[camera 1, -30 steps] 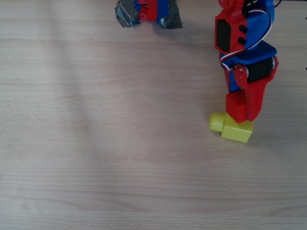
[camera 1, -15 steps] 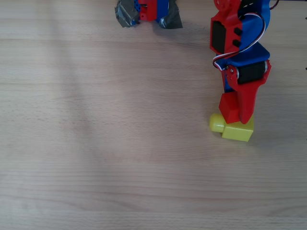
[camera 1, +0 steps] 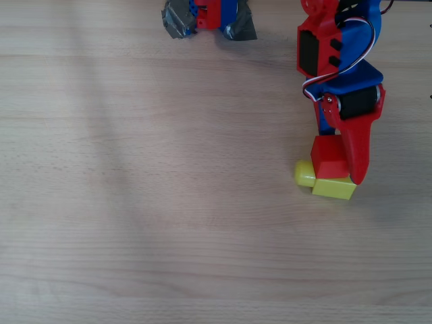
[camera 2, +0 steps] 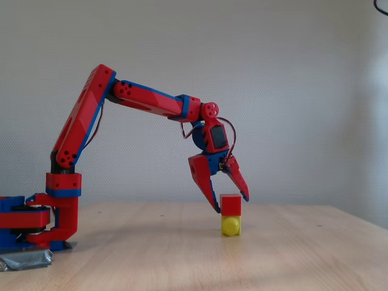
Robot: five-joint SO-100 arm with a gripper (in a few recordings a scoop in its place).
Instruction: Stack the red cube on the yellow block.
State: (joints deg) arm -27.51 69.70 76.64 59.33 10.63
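At the far left of the fixed view, the arm's base (camera 2: 36,221) sits on the wooden table (camera 2: 151,260), fastened with grey tape (camera 2: 24,259); in the overhead view the same taped base (camera 1: 209,17) appears at the top edge. From the base, the lower link rises steeply up and to the right to an elbow (camera 2: 103,76) at the highest point of the arm. The upper link then slopes gently down to the right to the wrist joint (camera 2: 209,112), from which the wrist section with its black servo turns downward. The gripper (camera 2: 231,203) points down toward the table with its two red fingers spread apart, one on either side of the red cube (camera 2: 231,205); whether either finger touches the cube cannot be determined. The red cube rests directly on top of the yellow block (camera 2: 230,225), which stands on the table with its round stud facing the camera in the fixed view. In the overhead view, the gripper (camera 1: 335,162) reaches down from the top right, the long red finger (camera 1: 358,152) lies along the right side of the red cube (camera 1: 328,156), and the yellow block (camera 1: 334,187) shows beneath it with its stud protruding to the left.
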